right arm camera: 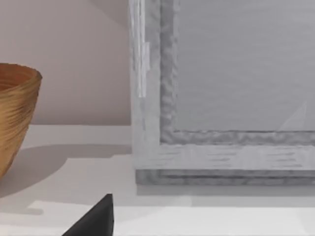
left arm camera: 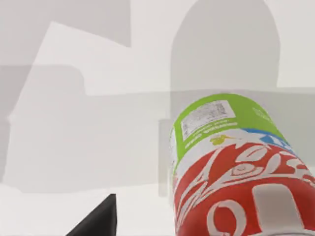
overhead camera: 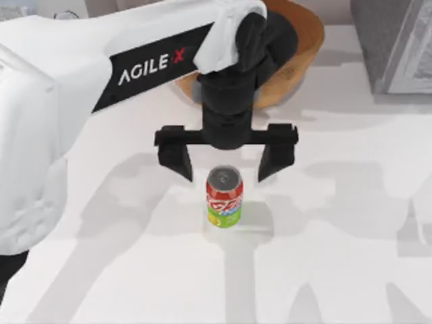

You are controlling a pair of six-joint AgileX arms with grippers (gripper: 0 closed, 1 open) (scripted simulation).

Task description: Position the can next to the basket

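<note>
While the can [overhead camera: 224,197] is standing upright, the left gripper [overhead camera: 226,165] is hovering with 2 fingers [overhead camera: 177,160] spread open. It should be lowering squarely, avoiding tipping, with the basket [overhead camera: 300,50] waiting behind.

the can [overhead camera: 224,197] stands on the counter [overhead camera: 351,223] just before the left pincer [overhead camera: 226,162]; the basket [overhead camera: 297,47] sits behind it.
</note>
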